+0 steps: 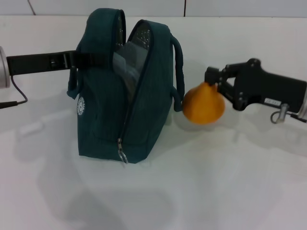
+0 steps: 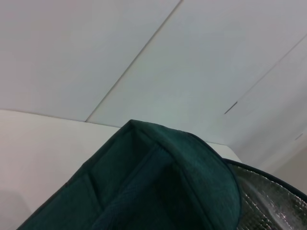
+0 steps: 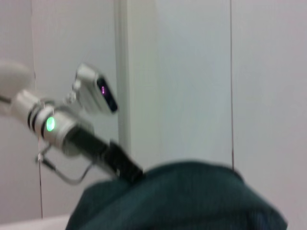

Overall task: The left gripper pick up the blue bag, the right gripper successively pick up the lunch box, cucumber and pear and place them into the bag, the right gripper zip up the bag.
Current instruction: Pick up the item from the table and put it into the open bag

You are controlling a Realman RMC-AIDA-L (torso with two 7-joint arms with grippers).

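The blue bag (image 1: 122,96) stands upright on the white desk (image 1: 216,182), its top unzipped and spread so the silver lining shows between the two halves. Something pale and translucent sits inside the opening (possibly the lunch box (image 1: 127,62), though only part of it shows). The metal zipper pull (image 1: 123,154) hangs low on the bag's near edge, and a small round white logo (image 1: 80,106) sits on the side panel.

The left hand (image 1: 79,60) reaches in level from the bag's left and meets its upper left side, where one loop handle hangs; its fingers are against the dark fabric and I cannot tell whether they are together or apart. The left wrist view shows only the bag's teal top with a strip of lining beside it.

Just right of the bag, the right hand (image 1: 211,81) is clamped on the narrow top of the pear (image 1: 204,104), which hangs off the desk beside the bag's right handle (image 1: 178,72), nearly touching it. The pear is outside the bag, below the level of the opening.

From the right wrist view, the bag's dark top fills the foreground and the left arm (image 3: 62,129) with its green light lies beyond it.
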